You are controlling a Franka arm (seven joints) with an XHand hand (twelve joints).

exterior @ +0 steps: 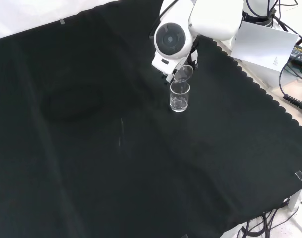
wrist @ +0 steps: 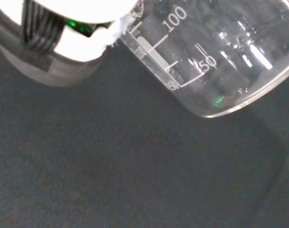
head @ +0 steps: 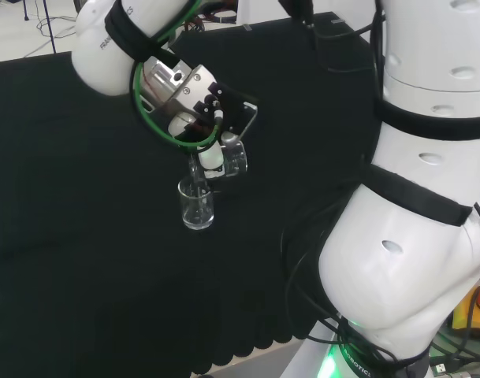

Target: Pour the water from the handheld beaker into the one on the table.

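Item: black cloth [exterior: 91, 163] — covers the bench across nearly the whole front view, its scalloped edge running down the right side of the frame.

Item: standing beaker [head: 196, 206] — clear glass, upright on the cloth, left of centre in the head view; in the front view it stands at upper centre [exterior: 180, 96]. A little clear liquid appears to lie at its bottom, though the level is hard to read.

Item: handheld beaker [head: 233, 157] — clear glass, tipped steeply, just above and to the right of the standing beaker in the head view. In the front view its round mouth [exterior: 183, 74] faces the camera and sits directly over the rim of the standing beaker. In the wrist view its graduated wall [wrist: 215, 61] fills the upper right of the frame, tilted, base toward the cloth.

Item: hand [head: 212, 153] — black and white, at upper centre-left of the head view below the arm's white link [head: 106, 47]. Its fingers are curled round the handheld beaker. In the front view the link with the round grey cap [exterior: 169, 37] stands before it.

Item: arm's large white links [head: 421, 197] — right side of the head view.
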